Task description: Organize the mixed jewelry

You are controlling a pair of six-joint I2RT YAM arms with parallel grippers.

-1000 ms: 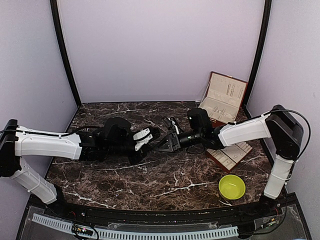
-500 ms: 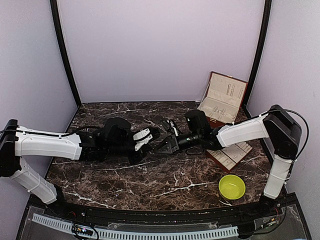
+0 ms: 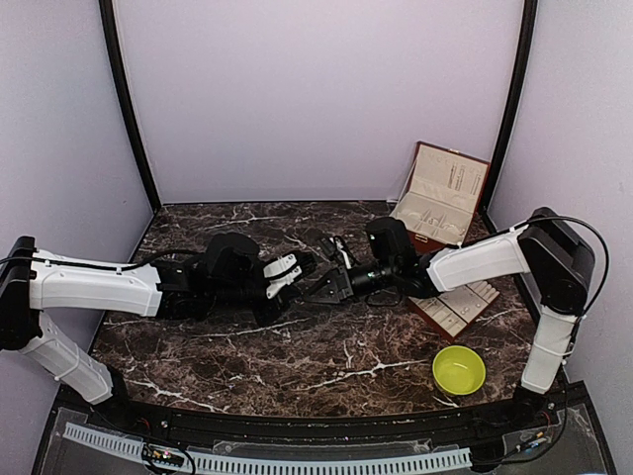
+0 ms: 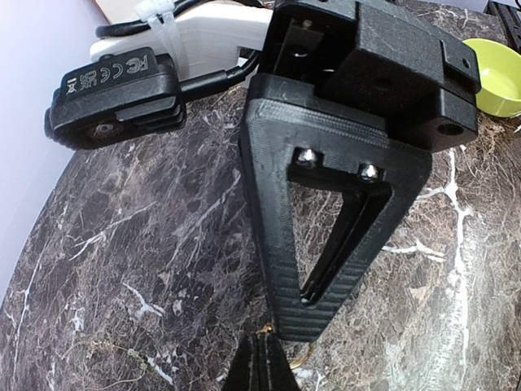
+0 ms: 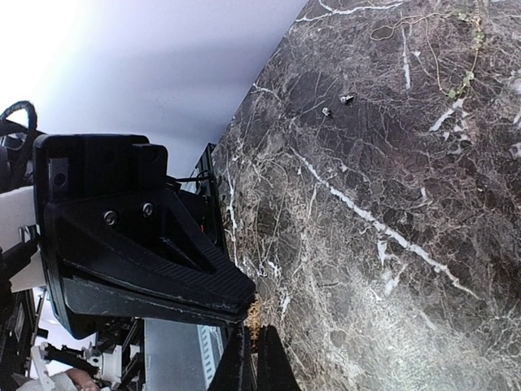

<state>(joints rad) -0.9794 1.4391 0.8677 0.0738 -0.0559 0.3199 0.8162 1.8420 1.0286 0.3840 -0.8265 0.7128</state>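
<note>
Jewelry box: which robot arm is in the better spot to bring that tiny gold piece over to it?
Probably right. The right gripper is shut at the gold piece, tip to tip with the left gripper, and the jewelry box stands on the right arm's side.

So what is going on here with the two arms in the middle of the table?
Both arms reach to the middle of the marble table, where the left gripper and the right gripper meet tip to tip, both shut. A tiny gold-coloured piece sits right at the tips; I cannot tell which gripper really holds it. A thin chain and two small studs lie loose on the table. The open box, the tray and the yellow-green bowl stand on the right side.
</note>
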